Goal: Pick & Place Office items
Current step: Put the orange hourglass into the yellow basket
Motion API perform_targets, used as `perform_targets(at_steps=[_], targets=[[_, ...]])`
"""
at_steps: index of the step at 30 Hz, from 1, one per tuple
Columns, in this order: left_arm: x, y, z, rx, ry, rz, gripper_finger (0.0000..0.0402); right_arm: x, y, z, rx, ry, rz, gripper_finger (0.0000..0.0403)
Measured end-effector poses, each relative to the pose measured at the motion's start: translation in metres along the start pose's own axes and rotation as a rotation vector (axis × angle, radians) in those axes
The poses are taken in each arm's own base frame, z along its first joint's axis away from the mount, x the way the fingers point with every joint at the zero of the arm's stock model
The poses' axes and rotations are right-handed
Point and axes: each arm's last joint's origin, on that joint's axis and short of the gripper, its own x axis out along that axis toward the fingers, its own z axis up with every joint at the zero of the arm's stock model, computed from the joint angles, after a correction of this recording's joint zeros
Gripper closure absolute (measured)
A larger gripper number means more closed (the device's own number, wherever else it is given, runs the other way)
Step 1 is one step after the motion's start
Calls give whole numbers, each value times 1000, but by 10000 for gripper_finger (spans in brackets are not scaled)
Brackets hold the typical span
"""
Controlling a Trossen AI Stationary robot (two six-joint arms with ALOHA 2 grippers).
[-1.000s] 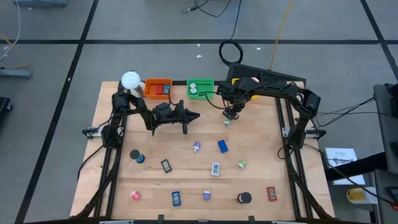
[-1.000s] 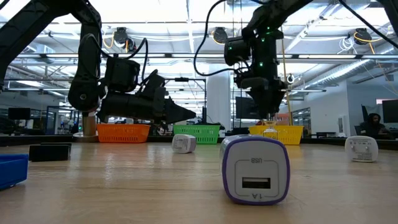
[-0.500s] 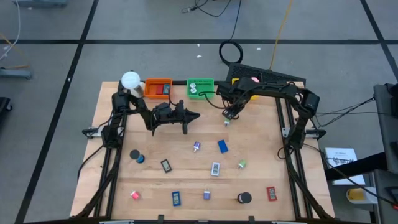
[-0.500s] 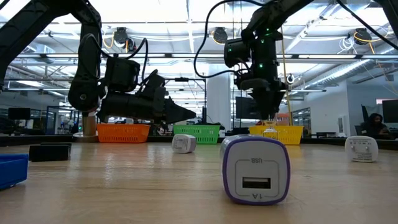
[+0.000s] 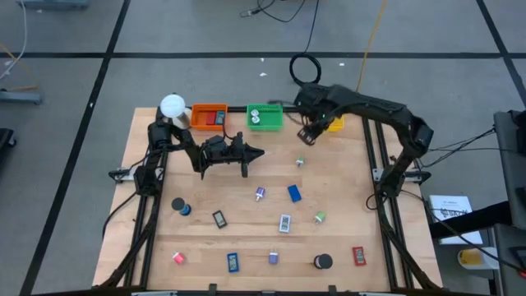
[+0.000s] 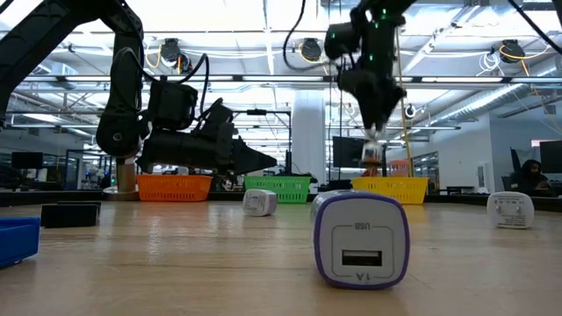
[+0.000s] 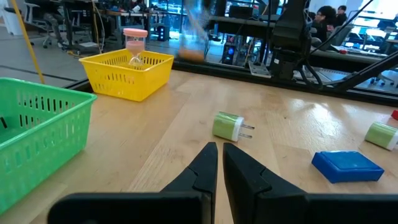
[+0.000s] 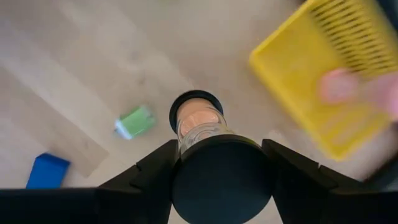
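Hourglass (image 8: 200, 121) sits clamped in right gripper (image 8: 221, 165) (near yellow tray (image 5: 333, 123)).

The white-and-purple charger (image 6: 361, 239) nearest the low camera reads "USB" above its port and "1A" below.

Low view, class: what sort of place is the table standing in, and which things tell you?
Probably a large open lab or workshop: ceiling lights along exposed beams, computer monitors on distant desks, and a seated person working there.
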Motion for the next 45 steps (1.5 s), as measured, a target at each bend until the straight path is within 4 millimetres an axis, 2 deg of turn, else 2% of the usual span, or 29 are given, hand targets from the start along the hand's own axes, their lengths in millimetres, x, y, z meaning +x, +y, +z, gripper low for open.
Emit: perform_targets(at_steps=[3, 5, 9, 12, 16, 22, 27, 37, 41, 45], targets=[[0, 0, 0, -1, 0, 0, 376, -30, -16, 11, -11, -73, -30, 198], [0, 0, 0, -1, 0, 0, 376, -41, -30, 20, 2, -104, -35, 198], [0, 0, 0, -1, 0, 1, 376, -46, -56, 32, -1, -119, -61, 198], [0, 0, 0, -1, 0, 1, 376, -35, -75, 37, -24, -82, -79, 198], [0, 0, 0, -1, 0, 2, 376, -10, -87, 49, -78, -22, -85, 198], [0, 0, 0, -1, 0, 3, 376, 25, -90, 71, -178, -17, -86, 198], [0, 0, 0, 0, 0, 3, 376, 49, -89, 79, -271, 31, -81, 198], [0, 0, 0, 6, 1, 3, 376, 71, -94, 84, -384, 96, -140, 198], [0, 0, 0, 9, 1, 3, 376, 75, -97, 83, -395, 96, -138, 197], [0, 0, 0, 9, 1, 3, 376, 88, -97, 78, -403, 129, -131, 197]])
